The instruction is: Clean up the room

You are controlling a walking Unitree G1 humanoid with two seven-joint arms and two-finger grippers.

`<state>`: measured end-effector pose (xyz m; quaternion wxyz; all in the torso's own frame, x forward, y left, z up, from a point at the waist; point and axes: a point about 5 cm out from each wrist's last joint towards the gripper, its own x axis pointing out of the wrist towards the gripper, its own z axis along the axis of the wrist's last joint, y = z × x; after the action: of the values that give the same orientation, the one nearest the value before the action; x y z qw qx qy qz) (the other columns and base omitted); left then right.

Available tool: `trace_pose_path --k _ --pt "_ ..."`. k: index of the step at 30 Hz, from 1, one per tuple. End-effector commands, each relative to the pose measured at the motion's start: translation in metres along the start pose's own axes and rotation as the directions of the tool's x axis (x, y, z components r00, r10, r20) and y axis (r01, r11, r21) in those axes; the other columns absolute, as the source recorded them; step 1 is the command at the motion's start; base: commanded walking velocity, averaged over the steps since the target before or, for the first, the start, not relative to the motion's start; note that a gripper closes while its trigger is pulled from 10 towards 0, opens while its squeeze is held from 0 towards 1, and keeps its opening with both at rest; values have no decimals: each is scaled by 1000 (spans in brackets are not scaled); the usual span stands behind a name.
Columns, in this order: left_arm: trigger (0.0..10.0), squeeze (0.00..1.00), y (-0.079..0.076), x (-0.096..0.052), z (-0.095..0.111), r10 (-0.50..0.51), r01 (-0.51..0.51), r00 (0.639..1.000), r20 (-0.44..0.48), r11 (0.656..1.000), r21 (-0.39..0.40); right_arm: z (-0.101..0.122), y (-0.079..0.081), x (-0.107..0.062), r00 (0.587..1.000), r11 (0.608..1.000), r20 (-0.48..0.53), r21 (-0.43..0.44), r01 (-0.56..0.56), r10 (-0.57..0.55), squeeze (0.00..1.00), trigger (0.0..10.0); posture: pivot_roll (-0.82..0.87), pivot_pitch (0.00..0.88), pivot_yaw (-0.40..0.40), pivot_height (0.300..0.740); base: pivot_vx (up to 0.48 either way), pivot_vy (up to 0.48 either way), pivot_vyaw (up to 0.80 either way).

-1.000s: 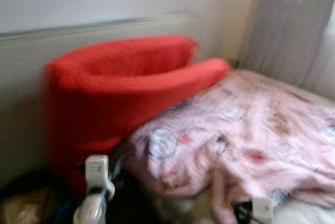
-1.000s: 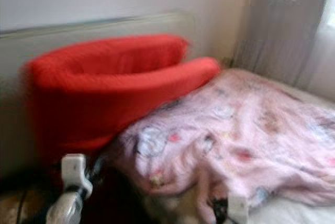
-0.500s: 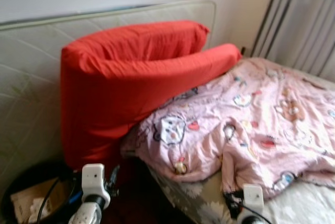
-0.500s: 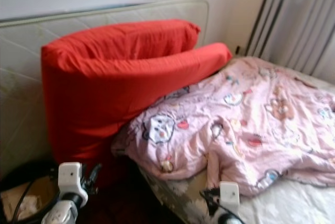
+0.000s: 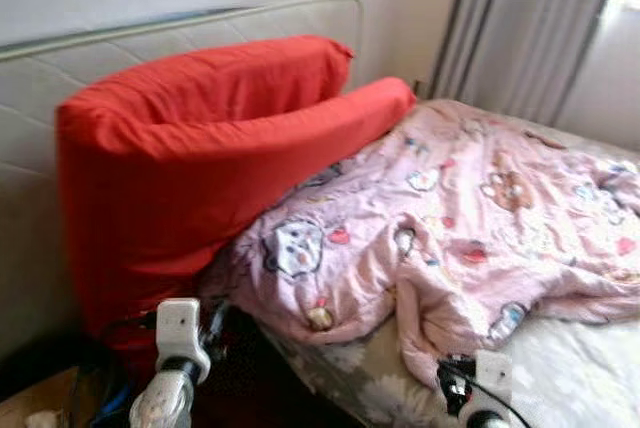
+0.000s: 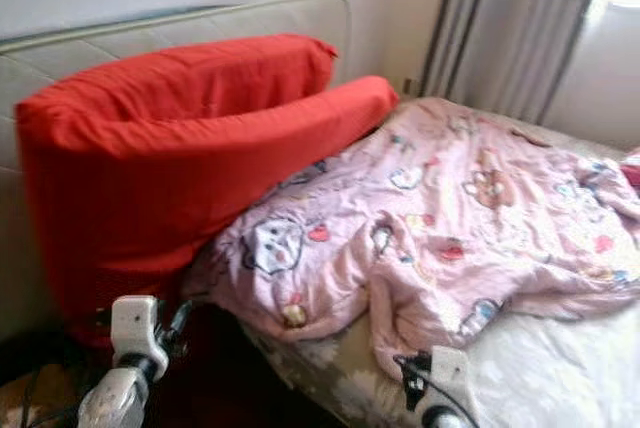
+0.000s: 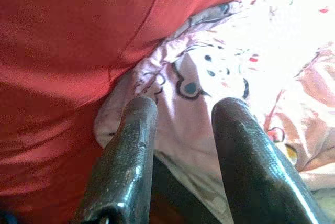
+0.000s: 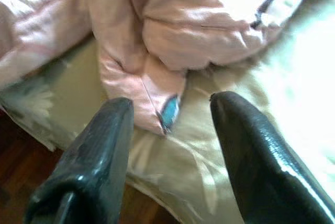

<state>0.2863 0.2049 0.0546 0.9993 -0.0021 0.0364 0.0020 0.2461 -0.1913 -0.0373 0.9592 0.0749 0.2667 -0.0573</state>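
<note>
item: pink cartoon-print quilt [image 5: 470, 218], rumpled across the bed [image 5: 580, 368], its near edge hanging over the bed's corner; its left side lies against the red cushion [image 5: 200, 158].
red cushion: large, folded, propped against an upright mattress [image 5: 200, 28] behind it, beside the quilt.
left gripper [image 7: 180, 130]: fingers spread, holding nothing, just before the quilt's corner beside the cushion.
right gripper [image 8: 170, 124]: fingers spread, holding nothing, facing the quilt's drooping fold.
handling, judged: quilt soft, light, bulky, limp; it will sag and drag. best pinched at the hanging edge or a corner, both grippers well apart.
writing: none legible; cartoon faces only.
</note>
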Motion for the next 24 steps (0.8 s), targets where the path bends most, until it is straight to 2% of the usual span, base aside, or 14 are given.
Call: trace_pose_path --k 1,24 --pt "10000 0 3 -3 -8 6 -5 999 -47 1000 11 -3 2 0 1000 1000 -24 -11 -2 1 0 10000 10 13 -29 636 262 0 0" --pt "10000 0 7 1 -4 -6 7 999 -43 1000 29 -4 3 1 999 1000 -44 -7 10 -10 0 10000 4 9 -11 636 297 0 0"
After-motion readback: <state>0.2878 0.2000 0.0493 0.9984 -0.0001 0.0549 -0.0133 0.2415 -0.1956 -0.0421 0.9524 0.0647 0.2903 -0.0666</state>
